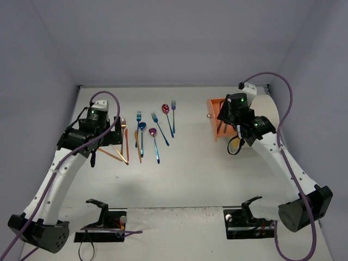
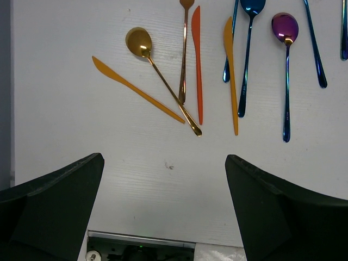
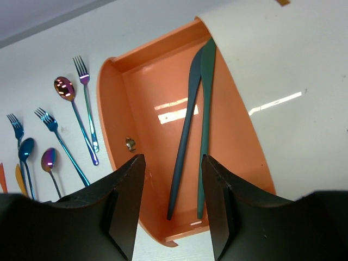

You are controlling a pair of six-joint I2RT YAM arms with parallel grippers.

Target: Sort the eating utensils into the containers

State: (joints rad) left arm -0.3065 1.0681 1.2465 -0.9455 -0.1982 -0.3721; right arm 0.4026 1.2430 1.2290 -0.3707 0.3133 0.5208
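Several eating utensils lie in a row on the white table: gold-orange knives (image 2: 231, 76) and a gold spoon (image 2: 139, 41), a blue spoon (image 1: 142, 126), a magenta spoon (image 2: 285, 27), and forks (image 1: 173, 104). My left gripper (image 2: 164, 163) hangs open over bare table just near of the gold pieces (image 1: 124, 147). An orange drawer (image 3: 147, 109) stands pulled out of the white cabinet (image 1: 269, 109), the only one of the containers showing. Two dark knives (image 3: 185, 130) lie inside it. My right gripper (image 3: 173, 163) hovers above the drawer (image 1: 215, 117), jaws apart and holding nothing.
A small gold knob (image 3: 130, 144) sticks out of the drawer's front. A black cable loop (image 1: 235, 145) hangs under the right wrist. Two black stands (image 1: 103, 217) sit at the near edge beside the arm bases. Grey walls close in the table's back and sides.
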